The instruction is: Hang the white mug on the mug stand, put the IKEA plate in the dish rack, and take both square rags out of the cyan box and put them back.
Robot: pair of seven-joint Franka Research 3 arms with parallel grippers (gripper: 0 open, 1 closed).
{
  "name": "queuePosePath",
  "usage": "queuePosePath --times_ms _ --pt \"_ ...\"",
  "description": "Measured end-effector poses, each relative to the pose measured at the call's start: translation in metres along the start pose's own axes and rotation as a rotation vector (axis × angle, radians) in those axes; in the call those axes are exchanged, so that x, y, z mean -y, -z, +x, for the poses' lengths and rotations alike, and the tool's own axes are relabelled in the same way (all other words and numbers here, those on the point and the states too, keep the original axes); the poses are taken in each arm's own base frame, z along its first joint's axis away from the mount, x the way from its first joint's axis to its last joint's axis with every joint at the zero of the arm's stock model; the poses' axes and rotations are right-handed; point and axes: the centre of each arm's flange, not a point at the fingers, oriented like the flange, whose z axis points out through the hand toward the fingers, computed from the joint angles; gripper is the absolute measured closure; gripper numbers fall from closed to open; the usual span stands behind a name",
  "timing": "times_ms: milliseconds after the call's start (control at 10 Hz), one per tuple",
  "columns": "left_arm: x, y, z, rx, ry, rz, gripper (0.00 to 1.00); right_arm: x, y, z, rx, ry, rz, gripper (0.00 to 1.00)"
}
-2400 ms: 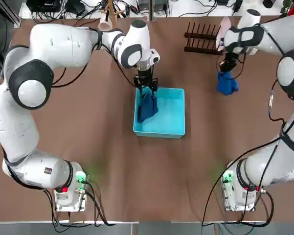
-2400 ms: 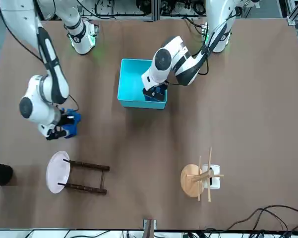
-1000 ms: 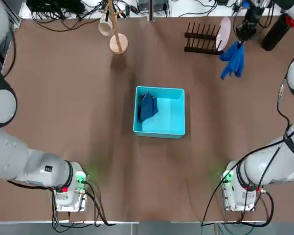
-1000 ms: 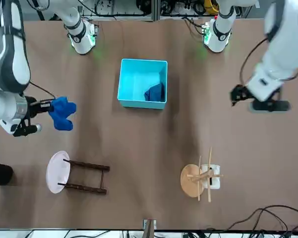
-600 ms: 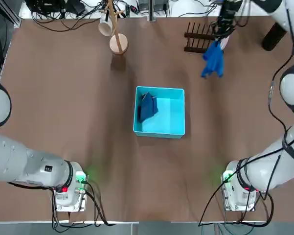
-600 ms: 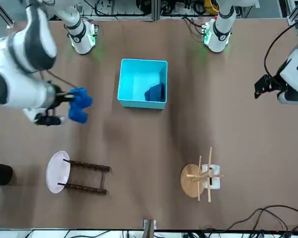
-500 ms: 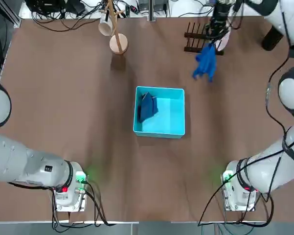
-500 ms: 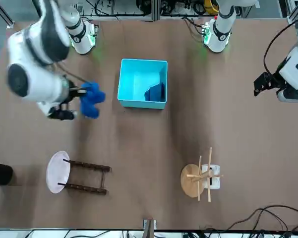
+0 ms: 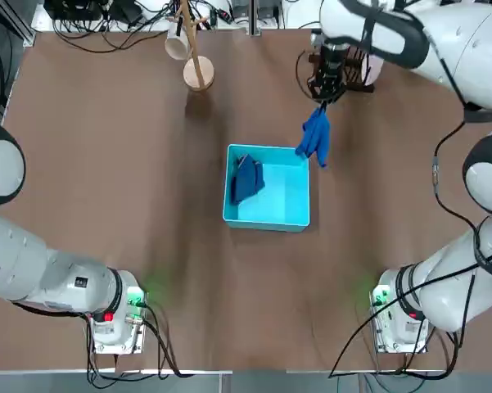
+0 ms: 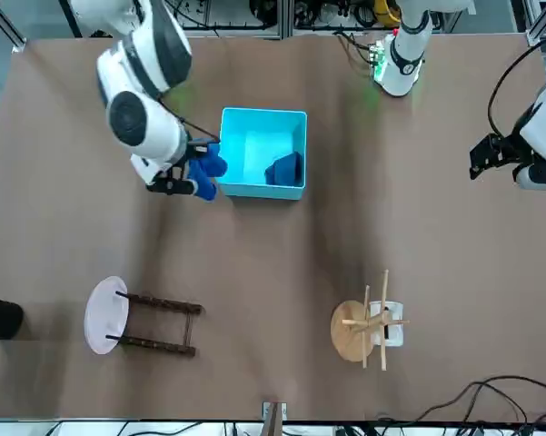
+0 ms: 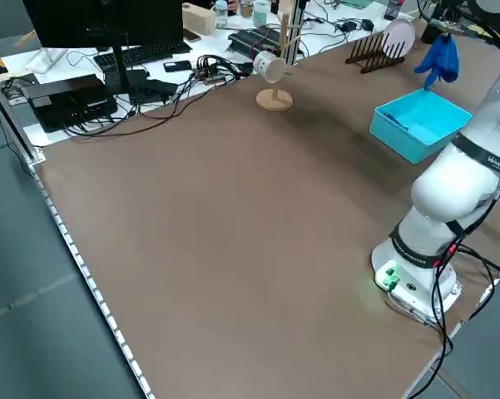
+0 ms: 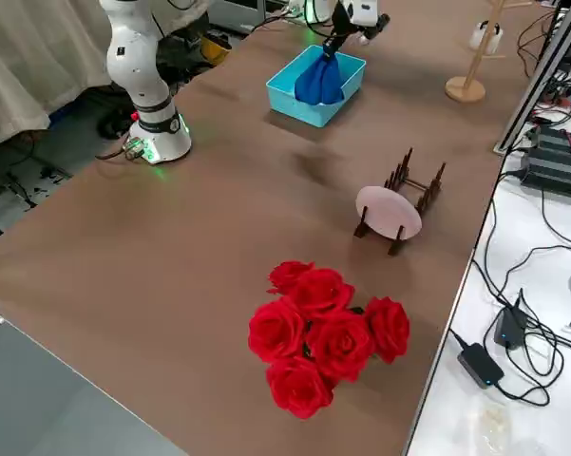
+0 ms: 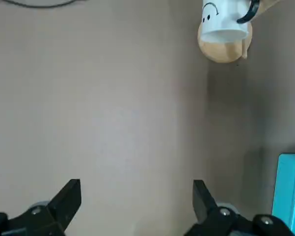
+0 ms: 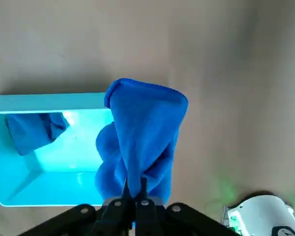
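Note:
My right gripper [image 9: 322,88] is shut on a blue rag [image 9: 315,137] and holds it in the air over the far right corner of the cyan box [image 9: 299,214]. The rag [image 14: 142,137] hangs bunched from the fingertips, partly over the box's wall [image 14: 44,102]. A second blue rag [image 9: 246,178] lies inside the box on its left side. The white mug [image 9: 175,45] hangs on the mug stand [image 9: 199,75]. The plate [image 10: 106,315] stands on edge in the dish rack [image 10: 160,324]. My left gripper [image 13: 136,196] is open and empty, high above the table's left side.
A bunch of red roses [image 12: 323,332] stands beyond the dish rack [image 12: 409,185] at the table's far right. A dark object [image 10: 0,318] sits at that edge too. Cables and electronics [image 11: 108,83] lie past the table's far edge.
My right gripper has carried the hanging rag from beside the dish rack toward me and leftward, to the cyan box's far right corner. The left gripper has risen and moved away from the box.

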Motion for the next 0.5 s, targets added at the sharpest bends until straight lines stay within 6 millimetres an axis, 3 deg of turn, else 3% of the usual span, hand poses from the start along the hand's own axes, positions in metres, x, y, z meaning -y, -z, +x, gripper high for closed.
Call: queuePosePath --times_ms 500 --pt "-0.001 0.002 -0.004 0.024 -0.001 0.0 0.0 0.071 -0.035 -0.055 -0.023 -0.032 -0.01 0.96"
